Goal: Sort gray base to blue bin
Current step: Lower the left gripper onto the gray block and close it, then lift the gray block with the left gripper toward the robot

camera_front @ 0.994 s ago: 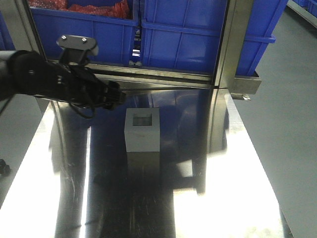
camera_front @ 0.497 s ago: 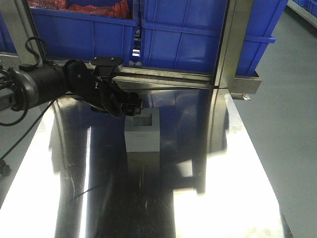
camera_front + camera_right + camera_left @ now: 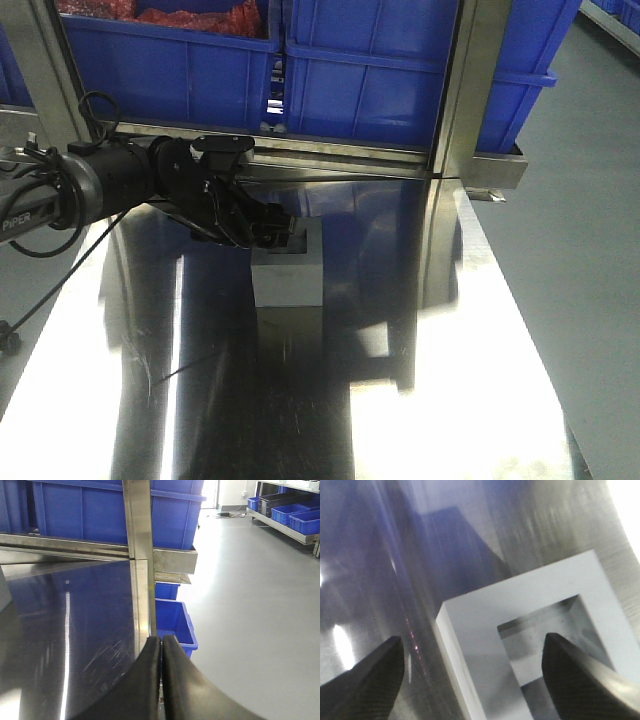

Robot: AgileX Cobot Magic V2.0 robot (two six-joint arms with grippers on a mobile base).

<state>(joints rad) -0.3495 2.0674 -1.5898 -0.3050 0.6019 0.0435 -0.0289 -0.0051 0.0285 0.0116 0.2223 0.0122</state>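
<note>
The gray base (image 3: 290,280), a small dull boxy block with a square hole in its top face, sits on the shiny metal surface (image 3: 450,400). It is near the far edge of the surface, about midway between the left and right edges.

The black left arm (image 3: 110,185) comes in from the left edge. The left tool (image 3: 272,232) is right over the far-left part of the block's top. In the left wrist view we see the left tool (image 3: 470,640) wide apart, with its two dark fingers (image 3: 370,680) spread. One finger is past the outer side of the block (image 3: 470,615). The other finger is over the square hole. One wall of the block lies between them. We cannot tell if a finger touches the block.

The right tool (image 3: 161,680) is pressed together, finger against finger, with nothing in it. It is over the right edge of the surface, well apart from the block.

Past the far edge, a blue bin (image 3: 370,85), a big deep bright-blue plastic crate, sits in a metal frame (image 3: 460,100). Just to its left is another blue crate (image 3: 170,65) with red things (image 3: 190,14) in it.
</note>
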